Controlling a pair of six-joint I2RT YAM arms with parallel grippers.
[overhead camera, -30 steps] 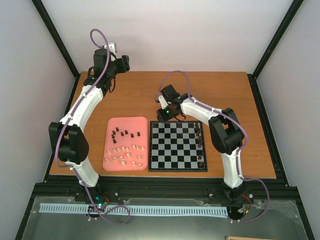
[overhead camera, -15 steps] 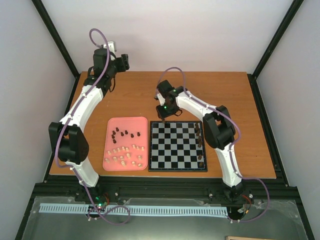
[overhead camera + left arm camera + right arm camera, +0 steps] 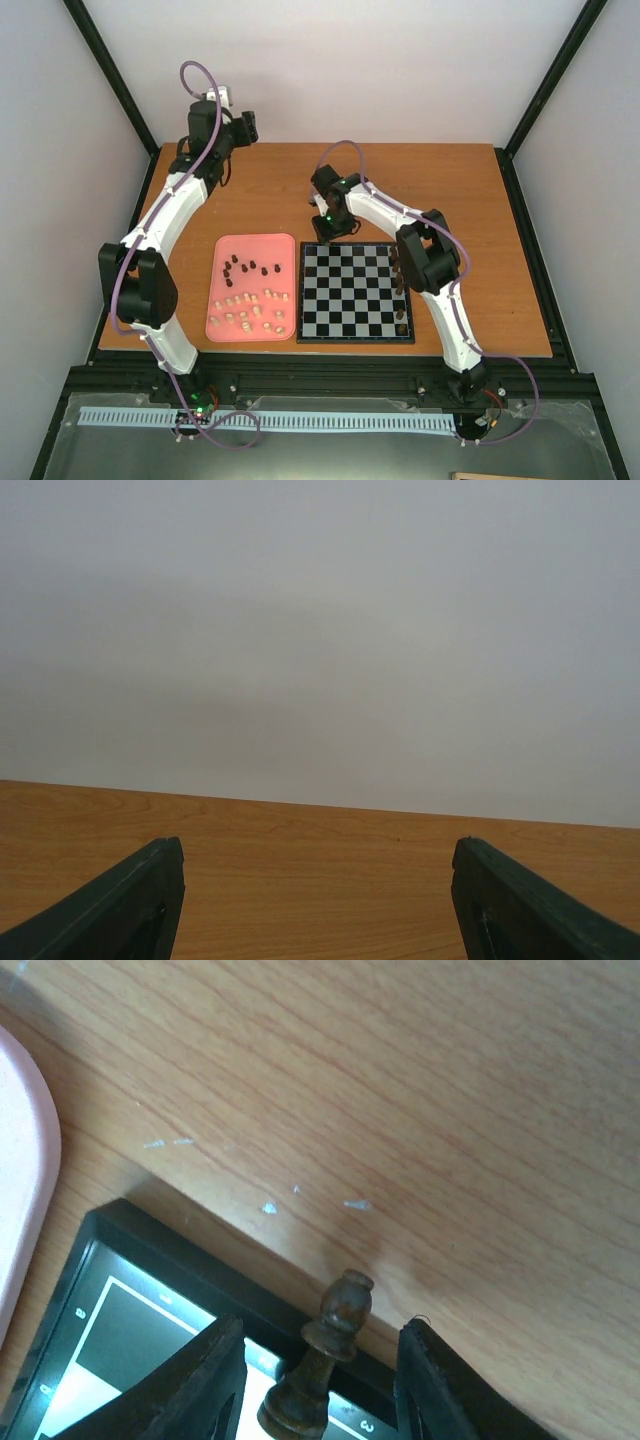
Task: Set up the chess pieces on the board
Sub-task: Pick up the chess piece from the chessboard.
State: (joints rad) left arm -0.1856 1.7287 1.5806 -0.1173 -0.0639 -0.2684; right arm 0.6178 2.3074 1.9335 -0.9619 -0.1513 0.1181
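Note:
The board [image 3: 357, 292] lies right of centre, with several dark chess pieces [image 3: 399, 272] along its right side. More dark pieces [image 3: 246, 267] and cream pieces [image 3: 250, 310] lie on the pink tray [image 3: 222, 250]. My right gripper [image 3: 330, 226] is over the board's far-left corner [image 3: 150, 1245]. Its fingers [image 3: 215, 1375] stand apart on either side of a dark bishop-like piece [image 3: 325, 1355]; a gap shows on both sides of the piece. My left gripper [image 3: 245, 126] hangs open and empty over the table's far-left corner, with only wood and wall in its view [image 3: 318, 900].
The pink tray's edge [image 3: 25, 1175] shows at the left of the right wrist view. Black frame posts and grey walls ring the wooden table [image 3: 440, 190].
My right arm's elbow has swung left, towards the board, while its gripper stayed near the board's far-left corner. The left arm has not moved.

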